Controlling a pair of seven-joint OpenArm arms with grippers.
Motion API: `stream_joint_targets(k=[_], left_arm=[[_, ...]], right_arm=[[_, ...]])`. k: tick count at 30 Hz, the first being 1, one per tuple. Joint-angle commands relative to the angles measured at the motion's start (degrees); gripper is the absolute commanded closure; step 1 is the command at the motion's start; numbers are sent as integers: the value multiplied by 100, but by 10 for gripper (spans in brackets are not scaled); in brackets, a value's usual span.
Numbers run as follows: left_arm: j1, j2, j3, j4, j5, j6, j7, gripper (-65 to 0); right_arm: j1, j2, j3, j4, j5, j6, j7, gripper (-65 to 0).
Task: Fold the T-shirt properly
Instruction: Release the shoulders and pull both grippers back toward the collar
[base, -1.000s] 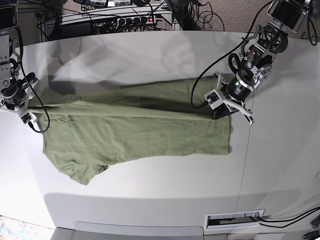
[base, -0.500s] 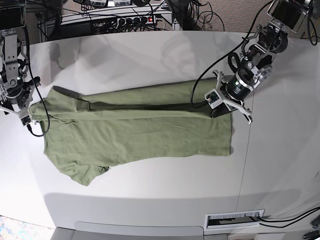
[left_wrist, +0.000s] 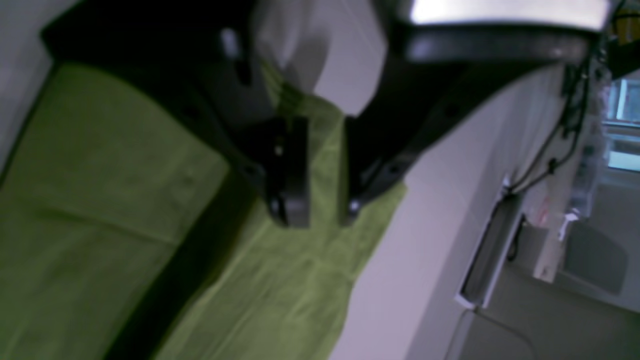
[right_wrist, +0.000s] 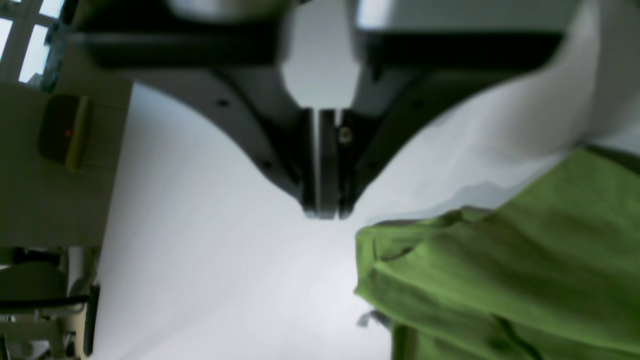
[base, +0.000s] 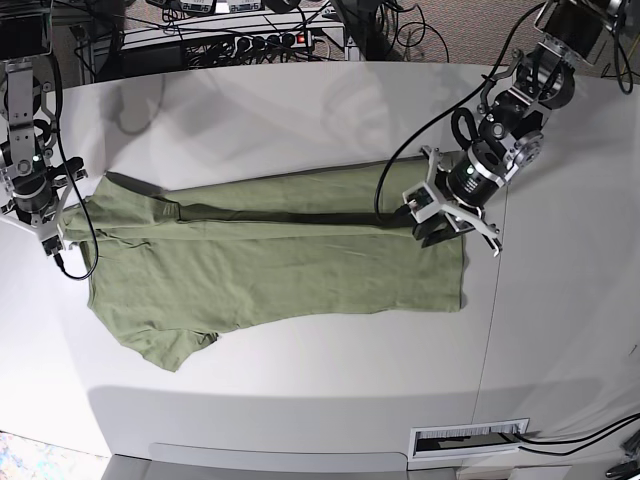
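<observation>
The olive-green T-shirt (base: 270, 260) lies flat across the white table (base: 300, 110), its upper part folded lengthwise over the body, one sleeve (base: 165, 345) sticking out at the front left. My left gripper (base: 435, 228) is held well above the shirt's right end. In the left wrist view its fingers (left_wrist: 292, 175) stand a narrow gap apart, and green cloth (left_wrist: 280, 280) shows through the gap (left_wrist: 322, 210). My right gripper (base: 55, 243) is at the shirt's left end. In the right wrist view it (right_wrist: 322, 215) is shut and empty, just left of the cloth's edge (right_wrist: 500, 270).
A black cable (base: 385, 190) from the left arm loops over the shirt's upper right. Power strips and cables (base: 250, 42) lie behind the table's far edge. A slotted plate (base: 468, 438) sits at the front right. A seam (base: 495, 300) runs down the table.
My right gripper has let go of the shirt's left end and drawn back slightly; that end now lies settled on the table. My left gripper has shifted a little left over the right end.
</observation>
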Motion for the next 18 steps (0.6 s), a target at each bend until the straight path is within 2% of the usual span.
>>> stream_joint_targets(k=[1, 5, 8, 10, 12, 14, 16, 18], left_arm=[[-136, -63, -44, 98, -13, -11, -9, -150], [-177, -66, -44, 98, -13, -258, 72, -270], [-164, -61, -44, 98, -57, -619, 7, -271], [-164, -63, -44, 98, -55, -1047, -153, -220], [-166, -59, -44, 98, -57, -1386, -254, -112], [-166, -59, -44, 98, -55, -1580, -269, 0], [-166, -59, -44, 98, -52, -1759, -271, 0], [-164, -59, -44, 98, -33, -1871, -380, 0]], right_arm=[[98, 160, 76, 79, -72, -68, 98, 0], [96, 157, 74, 114, -68, -68, 350, 0], [140, 157, 72, 240, -70, -66, 389, 0], [260, 155, 70, 238, -70, -31, 455, 0], [402, 155, 68, 219, -70, 212, 455, 0], [520, 160, 4, 219, -74, 463, 461, 0], [640, 162, -234, 219, -188, 568, 483, 0], [763, 160, -647, 216, -570, 577, 575, 0]])
